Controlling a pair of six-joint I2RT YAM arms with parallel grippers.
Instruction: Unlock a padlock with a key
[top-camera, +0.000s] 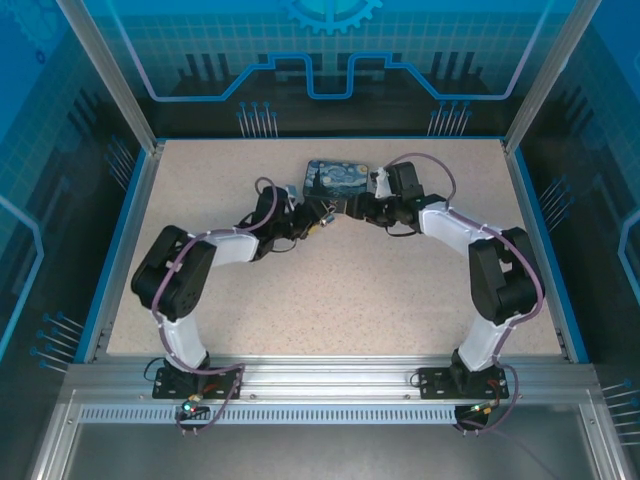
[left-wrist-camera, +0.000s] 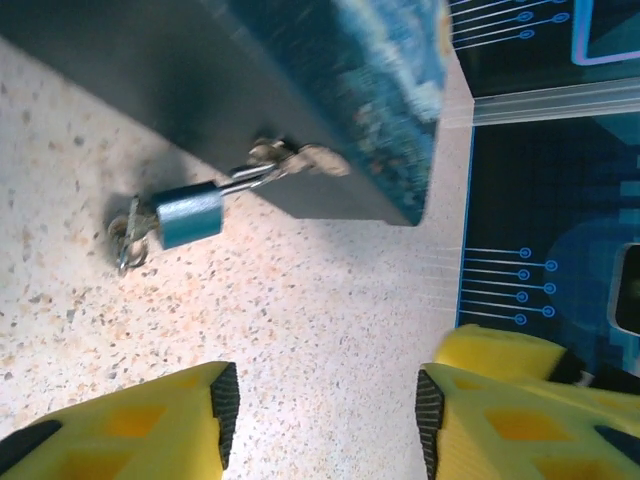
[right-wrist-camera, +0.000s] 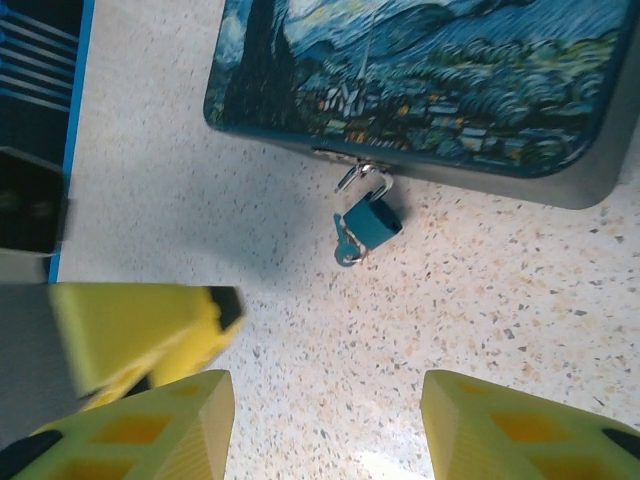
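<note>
Both left claw (left-wrist-camera: 325, 410) & right claw (right-wrist-camera: 325, 420) spread, empty; padlock (left-wrist-camera: 188, 215) w/ key (left-wrist-camera: 128, 235) just ahead, untouched.

The left arm (top-camera: 185, 275) and right arm (top-camera: 500, 270) are folded inward at the elbows, with the wrists brought close together. The left tool (left-wrist-camera: 328, 415) and right tool (right-wrist-camera: 328, 420) are held with jaws parted and empty.

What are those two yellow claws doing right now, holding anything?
Left gripper: open, holding nothing.
Right gripper: open, holding nothing.
</note>
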